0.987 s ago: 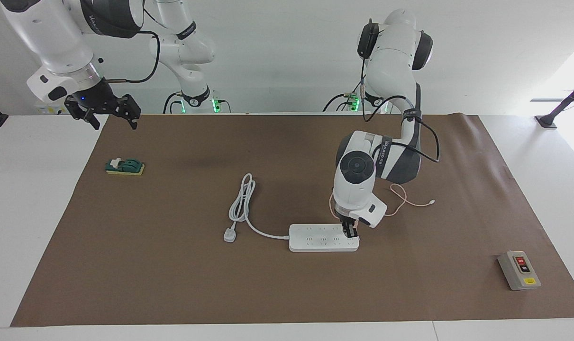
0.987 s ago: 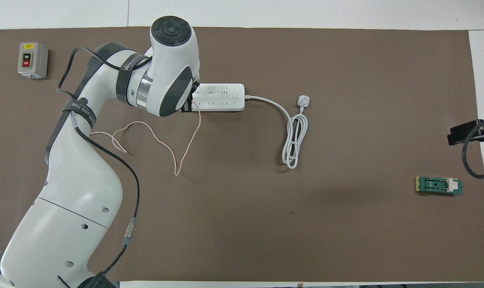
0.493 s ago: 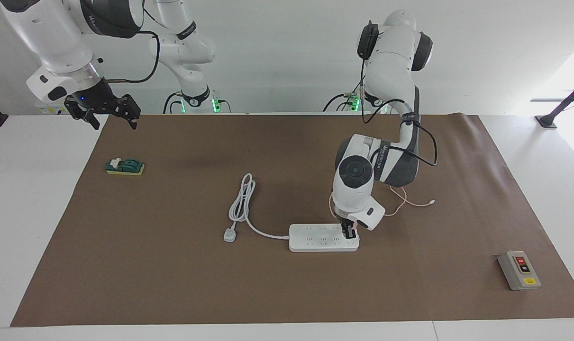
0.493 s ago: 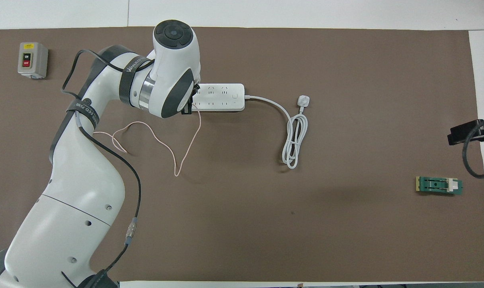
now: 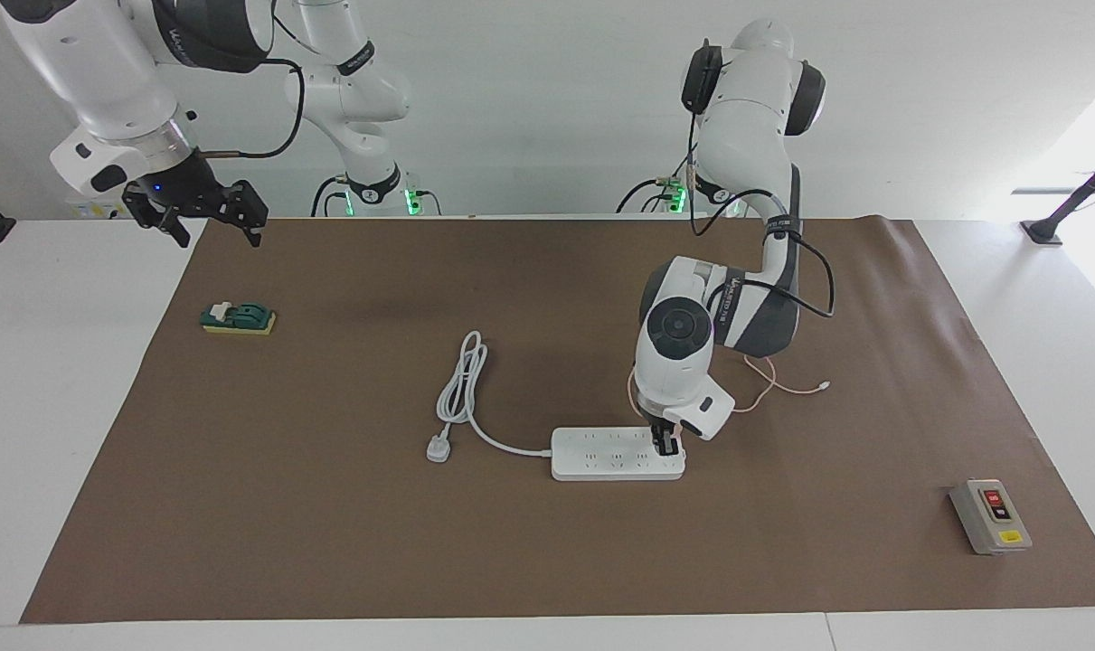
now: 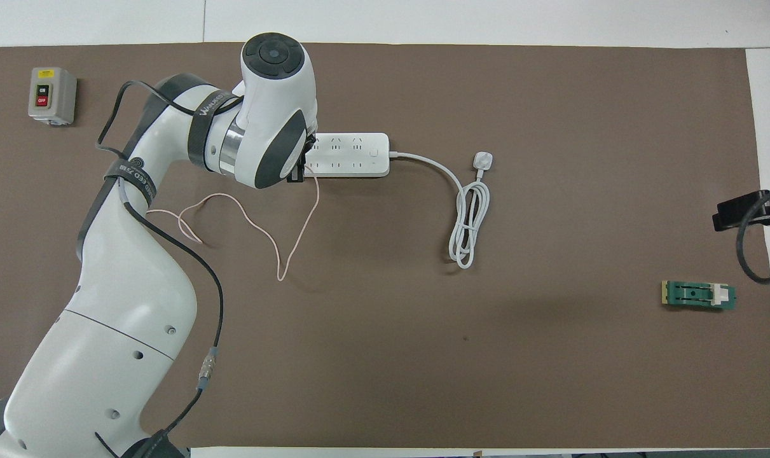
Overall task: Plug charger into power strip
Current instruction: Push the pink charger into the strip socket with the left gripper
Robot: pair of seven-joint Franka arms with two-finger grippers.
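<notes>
The white power strip [image 5: 601,453] [image 6: 353,153] lies flat near the middle of the brown mat. My left gripper [image 5: 666,444] points straight down onto the strip's end toward the left arm's end of the table, on the socket row nearer the robots. It is shut on the charger, whose cube is almost hidden between the black fingers. The charger's thin pink cable [image 5: 766,381] [image 6: 281,253] trails from the gripper in loops toward the robots and ends in a small white connector [image 5: 824,387]. My right gripper [image 5: 209,221] hangs open, high over the mat's edge at the right arm's end, and waits.
The strip's thick white cord [image 5: 464,391] [image 6: 467,219] coils beside it and ends in a white three-pin plug [image 5: 437,448]. A grey switch box [image 5: 990,515] [image 6: 52,95] sits at the left arm's end, a green clip on a yellow block [image 5: 238,318] [image 6: 698,295] at the right arm's end.
The left arm's wrist and forearm shifted slightly while its gripper stayed at the strip's end. The right arm has not moved.
</notes>
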